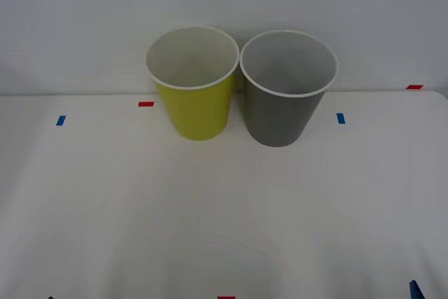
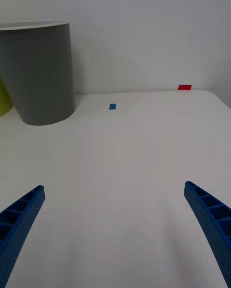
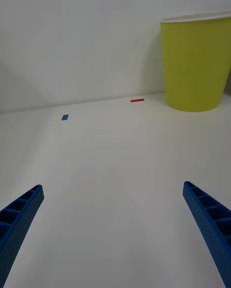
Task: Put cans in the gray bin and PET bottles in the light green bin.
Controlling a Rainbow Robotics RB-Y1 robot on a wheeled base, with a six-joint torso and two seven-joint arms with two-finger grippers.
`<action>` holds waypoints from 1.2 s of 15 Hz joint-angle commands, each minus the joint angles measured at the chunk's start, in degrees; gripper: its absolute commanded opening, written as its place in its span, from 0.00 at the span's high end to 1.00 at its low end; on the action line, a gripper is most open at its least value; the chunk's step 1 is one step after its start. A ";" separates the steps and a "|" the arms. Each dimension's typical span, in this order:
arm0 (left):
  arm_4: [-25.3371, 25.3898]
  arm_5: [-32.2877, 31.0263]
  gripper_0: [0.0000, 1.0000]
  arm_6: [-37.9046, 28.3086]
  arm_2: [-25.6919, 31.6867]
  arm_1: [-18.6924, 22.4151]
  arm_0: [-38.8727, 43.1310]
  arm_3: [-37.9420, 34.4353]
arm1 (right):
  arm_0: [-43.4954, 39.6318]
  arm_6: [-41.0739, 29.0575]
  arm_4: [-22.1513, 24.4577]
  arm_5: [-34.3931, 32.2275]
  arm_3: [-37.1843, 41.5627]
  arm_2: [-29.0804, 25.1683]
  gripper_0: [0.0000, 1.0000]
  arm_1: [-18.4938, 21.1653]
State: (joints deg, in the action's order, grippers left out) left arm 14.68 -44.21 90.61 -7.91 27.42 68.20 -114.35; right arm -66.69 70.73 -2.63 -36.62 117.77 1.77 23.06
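The light green bin [image 1: 194,106] stands upright at the back middle of the white table, with the gray bin [image 1: 283,110] right beside it on its right, almost touching. Both have white rims and pale insides with nothing showing in them. Cans and PET bottles are out of view. My right gripper [image 2: 113,187] is open over bare table, well short of the gray bin [image 2: 41,76]. My left gripper [image 3: 112,186] is open too, well above the table, with the light green bin [image 3: 195,66] farther off. A blue fingertip [image 1: 414,288] peeks in at the front right corner.
Small tape marks lie on the table: red [image 1: 145,103] and blue [image 1: 61,120] on the left, blue [image 1: 340,118] and red [image 1: 414,87] on the right. A white wall rises just behind the bins. The table's right edge [image 1: 442,103] is near.
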 commanded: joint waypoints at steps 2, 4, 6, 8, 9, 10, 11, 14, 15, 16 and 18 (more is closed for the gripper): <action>0.00 0.00 0.00 0.00 0.00 0.00 0.00 0.00 | -0.02 -0.15 -0.44 0.06 0.00 0.07 0.00 0.14; 0.00 0.00 0.00 0.00 0.00 0.00 0.00 0.00 | -0.02 -0.15 -0.44 0.06 0.00 0.07 0.00 0.14; 0.00 0.00 0.00 0.00 0.00 0.00 0.00 0.00 | -0.02 -0.15 -0.44 0.06 0.00 0.07 0.00 0.14; 0.00 0.00 0.00 0.00 0.00 0.00 0.00 0.00 | -0.02 -0.15 -0.44 0.06 0.00 0.07 0.00 0.14; 0.00 0.00 0.00 0.00 0.00 0.00 0.00 0.00 | -0.02 -0.15 -0.44 0.06 0.00 0.07 0.00 0.14; 0.00 0.00 0.00 0.00 0.00 0.00 0.00 0.00 | -0.02 -0.15 -0.44 0.06 0.00 0.07 0.00 0.14; 0.00 0.00 0.00 0.00 0.00 0.00 0.00 0.00 | -0.02 -0.15 -0.44 0.06 0.00 0.07 0.00 0.14; 0.00 0.00 0.00 0.00 0.00 0.00 0.00 0.00 | -0.02 -0.15 -0.44 0.06 0.00 0.07 0.00 0.14; 0.00 0.00 0.00 0.00 0.00 0.00 0.00 0.00 | -0.02 -0.15 -0.44 0.06 0.00 0.07 0.00 0.14; 0.00 0.00 0.00 0.00 0.00 0.00 0.00 0.00 | -0.02 -0.15 -0.44 0.06 0.00 0.07 0.00 0.14; 0.00 0.00 0.00 0.00 0.00 0.00 0.00 0.00 | -0.02 -0.15 -0.44 0.06 0.00 0.07 0.00 0.14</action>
State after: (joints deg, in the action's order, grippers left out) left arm 14.68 -44.21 90.61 -7.91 27.42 68.20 -114.35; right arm -66.71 70.58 -3.07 -36.57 117.77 1.84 23.20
